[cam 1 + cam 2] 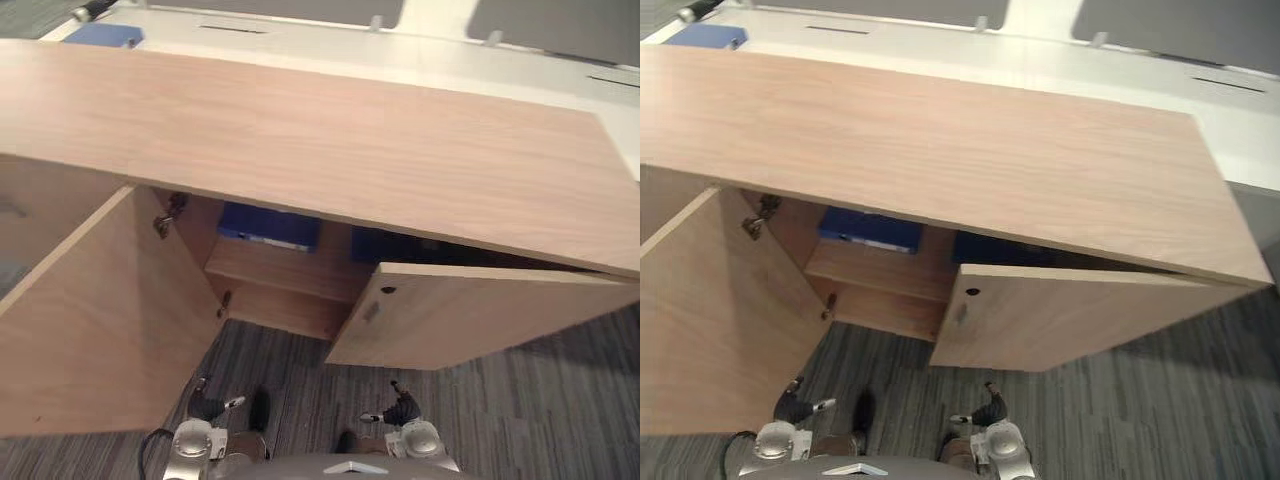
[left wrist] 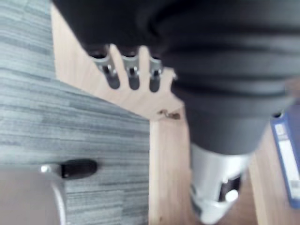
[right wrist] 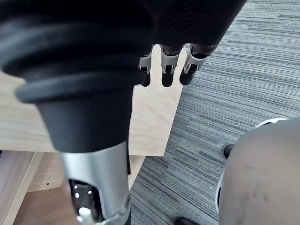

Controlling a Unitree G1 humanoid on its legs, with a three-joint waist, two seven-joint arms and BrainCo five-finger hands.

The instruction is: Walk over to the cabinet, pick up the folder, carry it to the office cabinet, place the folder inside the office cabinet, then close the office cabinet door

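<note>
**No legible print**

The blue folder [image 1: 268,224] on the shelf inside the cabinet [image 1: 300,140] has a pale label strip along its spine. The left wrist view shows the strip too, but its print is too blurred to make out. Nothing else carries readable words, numbers or signs.

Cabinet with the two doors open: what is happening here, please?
The robot stands in front of the cabinet. The left door is wide open and the right door is partly open. A blue folder lies on the shelf inside. The left hand and the right hand hang low in front of the cabinet, open and holding nothing. The folder seems to be placed already; the doors are not yet closed.
</note>
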